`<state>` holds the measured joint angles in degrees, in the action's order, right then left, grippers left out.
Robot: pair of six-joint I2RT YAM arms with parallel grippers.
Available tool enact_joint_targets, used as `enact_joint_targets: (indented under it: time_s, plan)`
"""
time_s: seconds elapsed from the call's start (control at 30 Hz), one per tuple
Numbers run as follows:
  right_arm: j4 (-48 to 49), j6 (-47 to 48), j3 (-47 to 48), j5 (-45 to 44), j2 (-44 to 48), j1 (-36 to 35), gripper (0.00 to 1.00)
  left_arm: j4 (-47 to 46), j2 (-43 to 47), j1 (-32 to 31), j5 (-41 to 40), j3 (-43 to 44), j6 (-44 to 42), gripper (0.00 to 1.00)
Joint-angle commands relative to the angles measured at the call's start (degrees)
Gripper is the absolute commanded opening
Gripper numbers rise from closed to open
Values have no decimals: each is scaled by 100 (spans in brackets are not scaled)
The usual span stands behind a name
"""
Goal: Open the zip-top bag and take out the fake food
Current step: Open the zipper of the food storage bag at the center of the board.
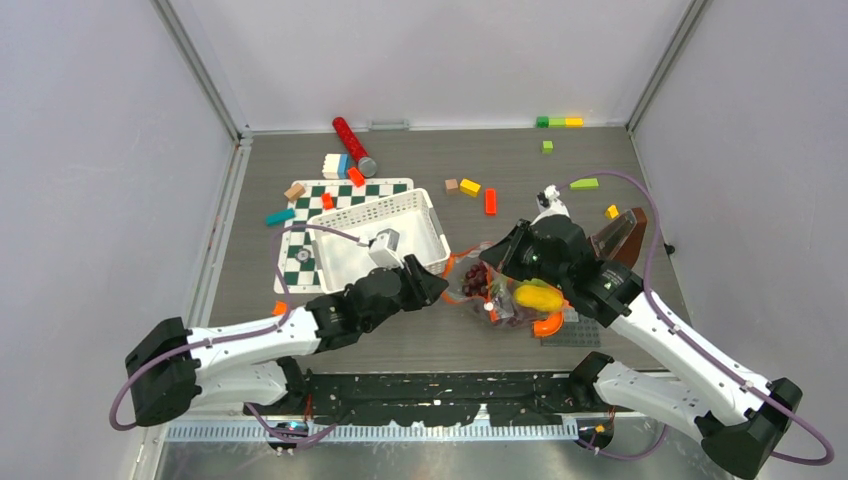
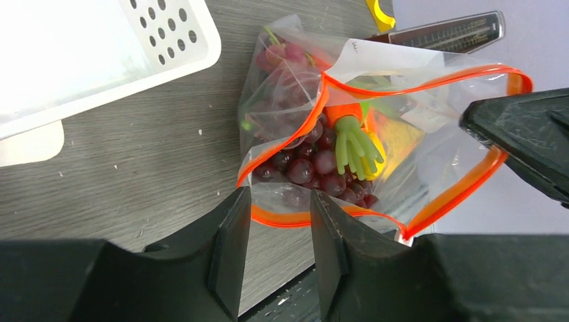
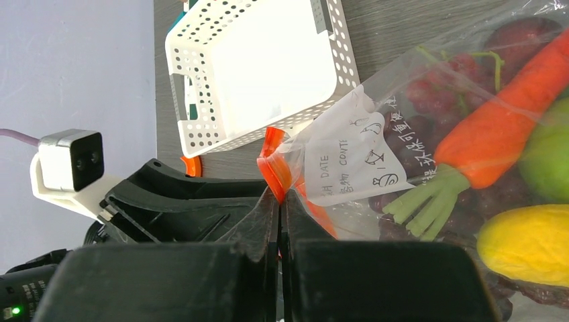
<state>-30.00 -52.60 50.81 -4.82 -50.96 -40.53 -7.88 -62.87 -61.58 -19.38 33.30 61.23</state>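
The zip-top bag (image 1: pixel 497 292) lies just right of the table's middle with its orange-edged mouth pulled wide. Inside it is the fake food: purple grapes (image 2: pixel 308 164), an orange carrot (image 3: pixel 496 134), a yellow oblong piece (image 3: pixel 530 245) and a green apple (image 3: pixel 547 154). My right gripper (image 3: pixel 279 194) is shut on the far lip's orange zip strip (image 3: pixel 274 168). At the near lip my left gripper (image 2: pixel 280 201) is open. The near orange strip (image 2: pixel 282 218) runs across the gap between its fingertips, and the pads stand clear of it.
A white slotted basket (image 1: pixel 380 235) stands just left of the bag on a checkered mat (image 1: pixel 298 262). A red cylinder (image 1: pixel 352 145) and loose coloured blocks (image 1: pixel 469 187) lie farther back. Right of the bag are a brown wedge-shaped object (image 1: pixel 620 235) and an orange curved piece (image 1: pixel 548 325).
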Motion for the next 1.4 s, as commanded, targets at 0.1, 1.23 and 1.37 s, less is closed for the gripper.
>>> enact_joint_targets:
  time_s: [0.1, 1.23, 1.37]
  plan:
    - [597, -189, 40, 20, 209, -24, 0, 375, -255, -274, -723, 332, 270, 38]
    - [588, -244, -141, 297, 348, -24, 0, -1216, -1595, -348, -782, 262, 969, 10]
    - [548, -170, -138, 193, 369, -24, 0, -1103, -1520, -352, -680, 221, 988, 0]
